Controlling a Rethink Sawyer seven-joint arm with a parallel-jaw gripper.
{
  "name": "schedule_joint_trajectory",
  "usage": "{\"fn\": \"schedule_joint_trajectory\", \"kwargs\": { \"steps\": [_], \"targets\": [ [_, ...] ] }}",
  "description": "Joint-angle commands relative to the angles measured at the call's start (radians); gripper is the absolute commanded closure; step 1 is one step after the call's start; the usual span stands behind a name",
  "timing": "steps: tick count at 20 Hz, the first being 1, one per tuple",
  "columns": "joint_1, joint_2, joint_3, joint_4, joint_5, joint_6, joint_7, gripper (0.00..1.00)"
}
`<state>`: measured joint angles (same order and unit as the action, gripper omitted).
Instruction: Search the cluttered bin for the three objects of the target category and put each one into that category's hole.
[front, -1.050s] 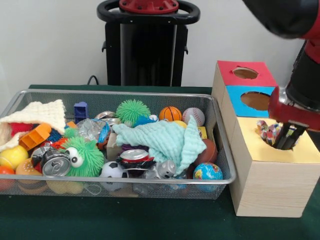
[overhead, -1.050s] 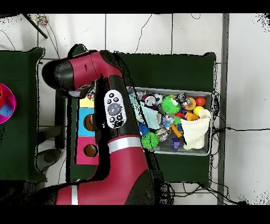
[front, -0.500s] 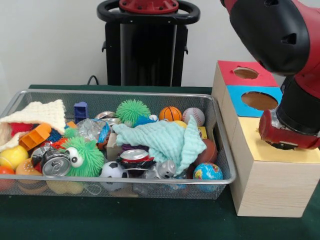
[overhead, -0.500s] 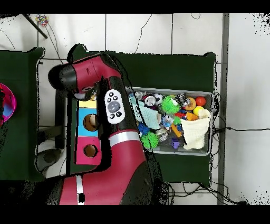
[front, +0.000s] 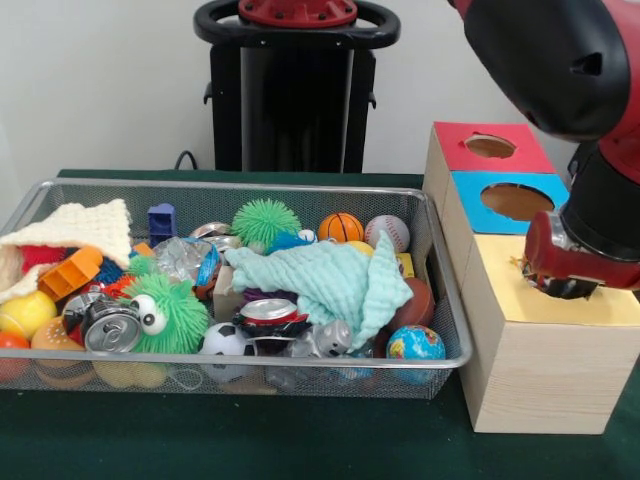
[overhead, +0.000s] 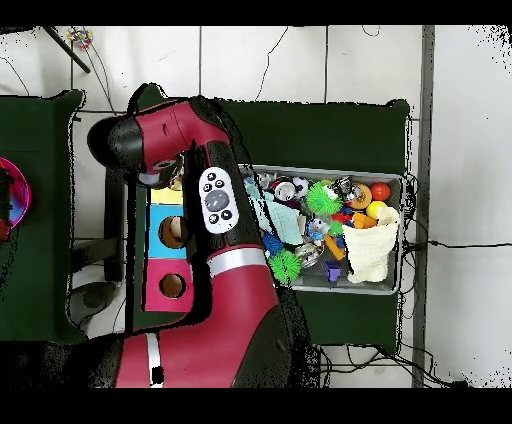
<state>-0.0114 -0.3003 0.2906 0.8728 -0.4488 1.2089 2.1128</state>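
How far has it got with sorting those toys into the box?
Hard to count what is done: not every hole's inside shows. In hand: the arm's end sits low over the yellow section of the wooden box, covering its hole, with a bit of something colourful at its edge, so a drop seems under way. Left: the wire bin is full, with a basketball, baseball and globe ball lying there.

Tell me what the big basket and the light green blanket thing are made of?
The basket looks like shiny metal wire mesh, since you can see the toys through its sides. The light green blanket seems to be soft, matte cloth, because it lies crumpled in folds.
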Motion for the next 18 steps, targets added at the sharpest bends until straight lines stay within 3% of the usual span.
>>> {"fn": "schedule_joint_trajectory", "kwargs": {
  "steps": [1, 9, 13, 18],
  "targets": [
    [-0.037, -0.104, 0.086, 0.064, 0.034, -0.042, -0.215, 1.0],
    [-0.031, -0.206, 0.035, 0.157, -0.022, -0.221, -0.138, 1.0],
    [-0.033, -0.212, 0.037, 0.13, -0.02, -0.194, -0.13, 1.0],
    [-0.05, -0.203, 0.049, 0.145, -0.039, -0.294, -0.141, 1.0]
  ]
}}
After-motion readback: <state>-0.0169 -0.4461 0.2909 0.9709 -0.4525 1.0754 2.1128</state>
